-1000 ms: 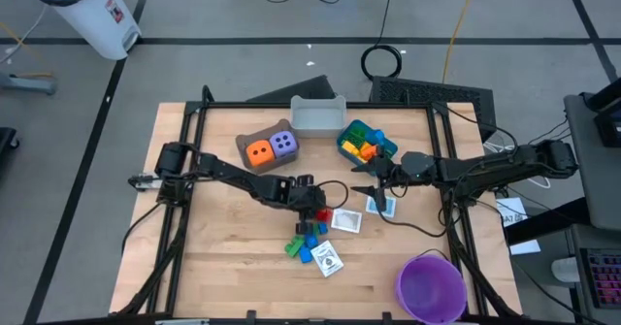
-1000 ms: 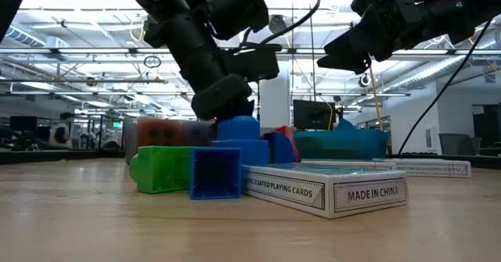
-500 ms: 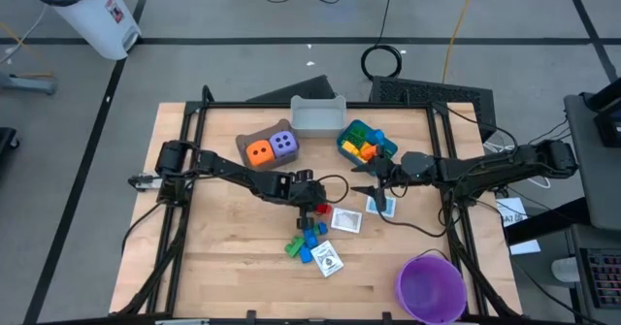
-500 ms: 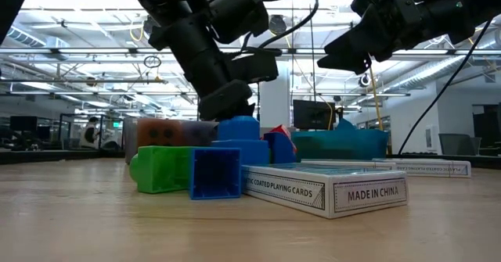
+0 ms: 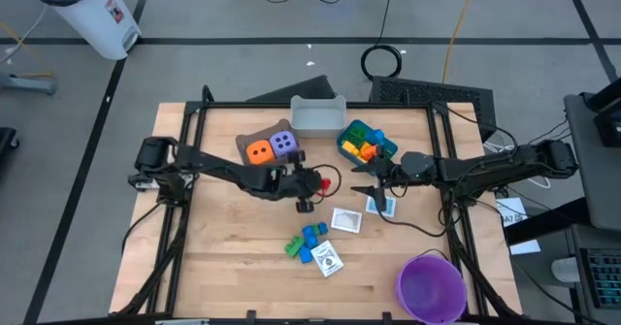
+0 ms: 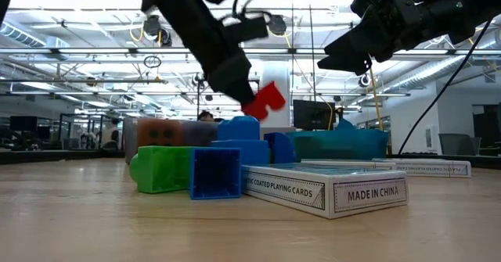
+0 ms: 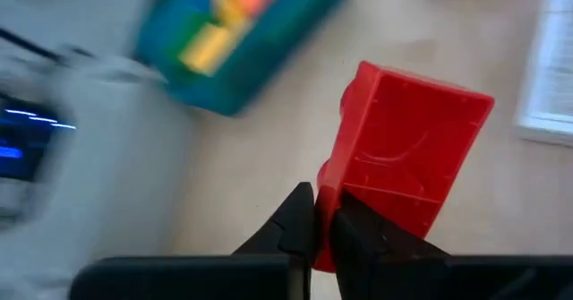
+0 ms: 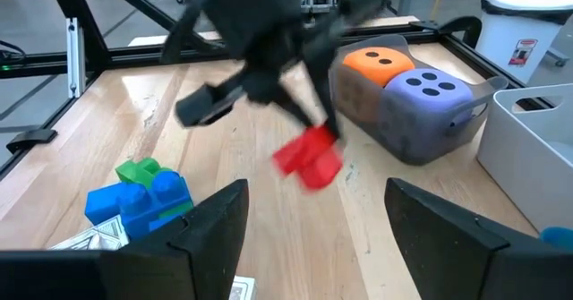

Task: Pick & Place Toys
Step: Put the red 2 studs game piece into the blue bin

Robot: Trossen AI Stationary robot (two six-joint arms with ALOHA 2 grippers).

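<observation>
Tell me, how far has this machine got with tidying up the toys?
Partly done. The orange die and purple die sit in the brown bin, and several bricks fill the blue bin. In hand: the left gripper holds a red brick clear of the table. Left: the green and blue bricks and white cards on the wood. The right gripper waits open.

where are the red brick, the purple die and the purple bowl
red brick (image 6: 264, 99), low view, on its front face, held up off the table
purple die (image 8: 428, 98), right wrist view, on its dotted top face
purple bowl (image 5: 404, 288), high view, on its left rim
</observation>
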